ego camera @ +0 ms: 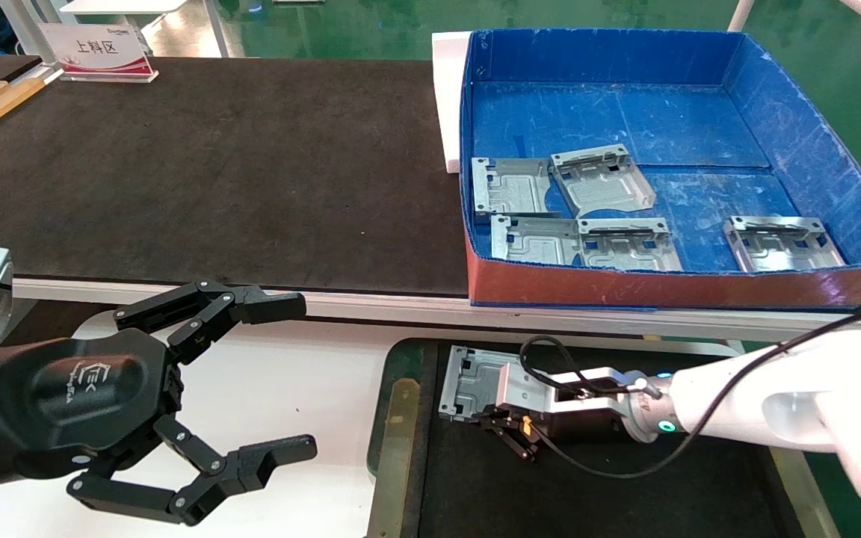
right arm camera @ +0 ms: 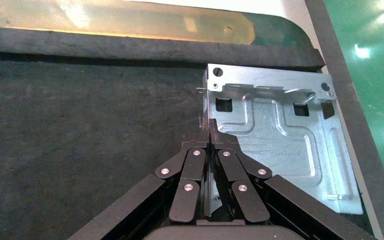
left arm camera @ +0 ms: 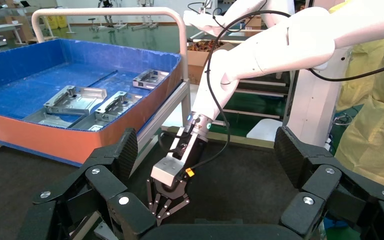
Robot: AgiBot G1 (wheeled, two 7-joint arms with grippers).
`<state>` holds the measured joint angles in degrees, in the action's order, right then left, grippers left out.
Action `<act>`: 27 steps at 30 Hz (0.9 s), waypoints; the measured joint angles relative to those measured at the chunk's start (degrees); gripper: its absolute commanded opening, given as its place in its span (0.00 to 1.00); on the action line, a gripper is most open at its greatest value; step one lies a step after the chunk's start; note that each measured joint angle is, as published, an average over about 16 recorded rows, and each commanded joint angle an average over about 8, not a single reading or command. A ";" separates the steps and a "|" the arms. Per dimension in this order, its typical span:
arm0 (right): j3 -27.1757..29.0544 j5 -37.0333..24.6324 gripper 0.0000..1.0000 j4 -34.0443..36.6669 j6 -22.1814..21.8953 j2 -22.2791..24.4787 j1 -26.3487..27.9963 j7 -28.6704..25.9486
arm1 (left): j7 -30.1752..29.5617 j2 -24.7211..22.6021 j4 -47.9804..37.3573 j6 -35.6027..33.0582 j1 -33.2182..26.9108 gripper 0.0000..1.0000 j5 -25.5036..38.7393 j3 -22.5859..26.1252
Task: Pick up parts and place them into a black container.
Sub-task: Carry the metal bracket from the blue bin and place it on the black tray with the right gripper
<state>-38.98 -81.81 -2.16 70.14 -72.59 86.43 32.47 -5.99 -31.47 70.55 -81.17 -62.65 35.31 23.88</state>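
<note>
One silver-grey part lies flat in the back left corner of the black container, close to its rim. My right gripper is low inside the tray, shut on the raised edge tab of that part. From the left wrist view, the right gripper points down at the tray floor. Several more parts lie in the blue box. My left gripper hangs open and holds nothing, over the white surface left of the tray.
The blue cardboard box with a red front stands on the long black mat behind the tray. A brass strip runs along the tray's left rim. A sign stand sits at the far left.
</note>
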 measured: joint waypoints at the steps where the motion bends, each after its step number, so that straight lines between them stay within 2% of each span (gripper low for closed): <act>1: -0.03 -0.04 0.00 0.12 -0.02 -0.11 0.08 0.05 | 0.00 0.00 0.00 0.00 0.00 1.00 0.00 0.00; 17: -0.93 -1.32 0.02 0.98 2.18 -0.77 0.90 1.15 | 0.00 0.00 0.00 0.00 0.00 1.00 0.00 0.00; 18: -1.03 -1.45 0.12 0.99 2.05 -0.83 0.95 1.29 | 0.00 0.00 0.00 0.00 0.00 1.00 0.00 0.00; 25: -1.60 -2.29 0.97 1.01 1.66 -1.13 1.50 2.16 | 0.00 0.00 0.00 0.00 0.00 1.00 0.00 0.00; 27: -1.73 -2.47 1.00 1.02 1.84 -1.15 1.73 2.35 | 0.00 0.00 0.00 0.00 0.00 1.00 0.00 0.00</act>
<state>-40.72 -84.28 -1.14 71.98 -73.74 88.16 34.82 -5.99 -31.47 70.55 -81.17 -62.65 35.31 23.88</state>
